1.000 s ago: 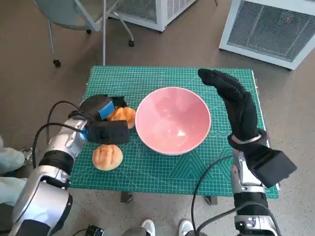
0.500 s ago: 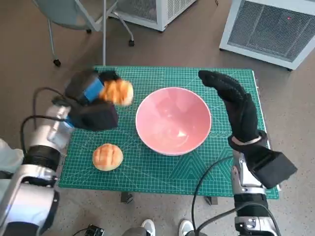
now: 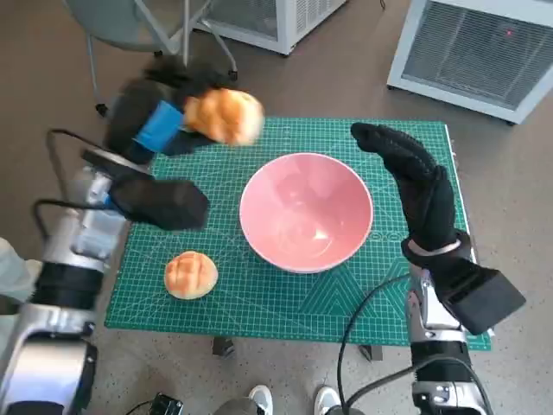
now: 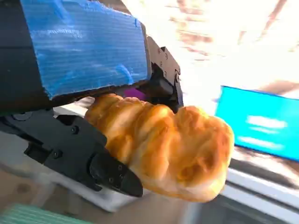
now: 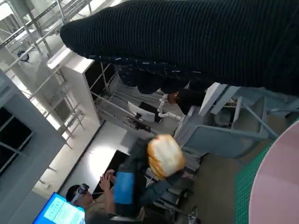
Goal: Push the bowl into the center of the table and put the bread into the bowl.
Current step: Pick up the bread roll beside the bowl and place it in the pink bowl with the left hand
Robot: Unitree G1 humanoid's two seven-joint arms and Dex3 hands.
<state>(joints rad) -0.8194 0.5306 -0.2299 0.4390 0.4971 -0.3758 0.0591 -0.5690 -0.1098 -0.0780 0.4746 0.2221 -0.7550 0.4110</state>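
We see even, soft light overhead; the left hand [image 3: 160,121] and bread [image 3: 225,117] blur with motion, and glare washes out the left wrist view.

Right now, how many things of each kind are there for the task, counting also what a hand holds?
Bread rolls: 2, one lifted in the left hand (held roll), one lying on the green mat (loose roll).
Pink bowl: 1, with nothing in it.
Total: 3 things.
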